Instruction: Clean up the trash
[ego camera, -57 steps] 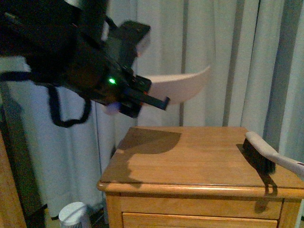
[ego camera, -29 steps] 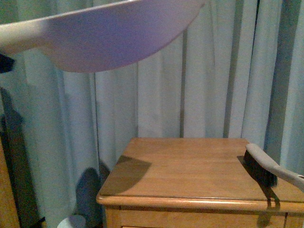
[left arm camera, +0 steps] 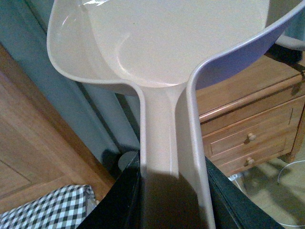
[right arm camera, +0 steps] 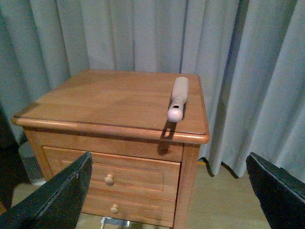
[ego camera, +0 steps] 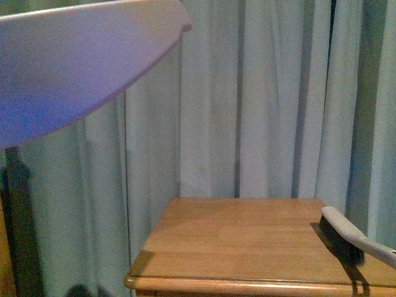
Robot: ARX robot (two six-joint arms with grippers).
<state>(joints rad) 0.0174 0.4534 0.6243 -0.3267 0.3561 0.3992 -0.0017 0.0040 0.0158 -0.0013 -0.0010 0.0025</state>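
Beige plastic dustpan raised in my left gripper; the crumpled white tissue trash is nowhere in view.

That gripper is clamped on the handle, and the scoop runs straight out from my fingers, looking empty. My right gripper gapes wide, holding nothing, facing the wooden nightstand where a pale-handled, black-bristled brush lies. Which arm is nearer the trash I cannot tell.

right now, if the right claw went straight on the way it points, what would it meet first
The right claw would likely meet the wooden nightstand first, near its front top edge or upper drawer; the brush lies higher, on top. Depth unclear.
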